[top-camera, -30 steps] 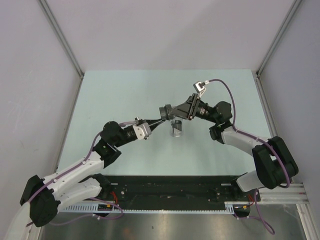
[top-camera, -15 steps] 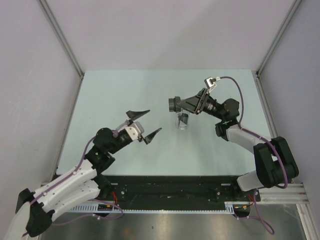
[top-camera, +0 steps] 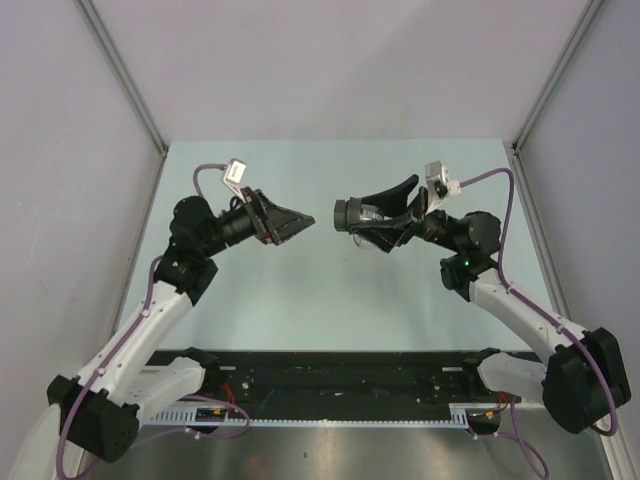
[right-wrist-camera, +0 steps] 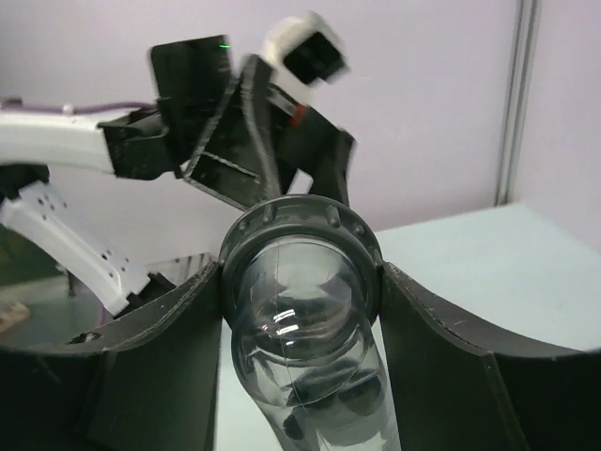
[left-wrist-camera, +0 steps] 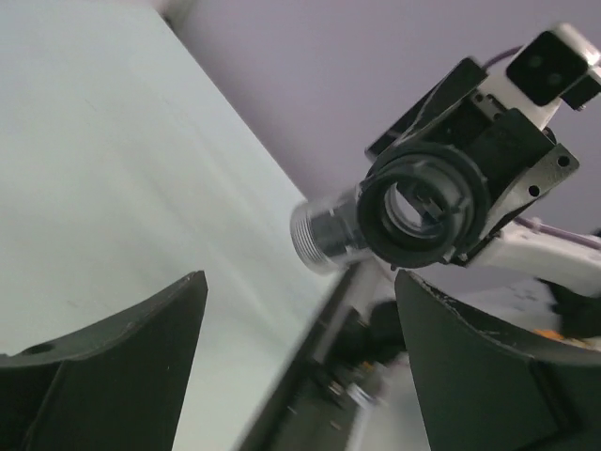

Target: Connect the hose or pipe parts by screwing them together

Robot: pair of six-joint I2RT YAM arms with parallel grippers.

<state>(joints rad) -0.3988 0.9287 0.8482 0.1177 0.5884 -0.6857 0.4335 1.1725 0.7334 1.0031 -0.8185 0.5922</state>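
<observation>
The hose or pipe parts hang joined above the table: a black ring-shaped nut [top-camera: 346, 214] on a clear bent pipe piece [top-camera: 372, 222]. My right gripper [top-camera: 360, 215] is shut on them. In the right wrist view the nut [right-wrist-camera: 300, 230] sits squeezed between both fingers, with the clear elbow [right-wrist-camera: 310, 366] running down beneath it. The left wrist view looks into the nut [left-wrist-camera: 423, 202] head-on, and a ribbed silver end [left-wrist-camera: 322, 237] sticks out beside it. My left gripper [top-camera: 298, 224] is open and empty, a short gap left of the nut, pointing at it.
The pale green table [top-camera: 300, 300] lies beneath both arms. A black rail [top-camera: 340, 380] with cable trays runs along the near edge. Grey walls and metal posts [top-camera: 130, 90] close in the left, back and right sides.
My left gripper opened wide and drew back left, then rose level with the nut. The right gripper kept the joined parts and turned its wrist.
</observation>
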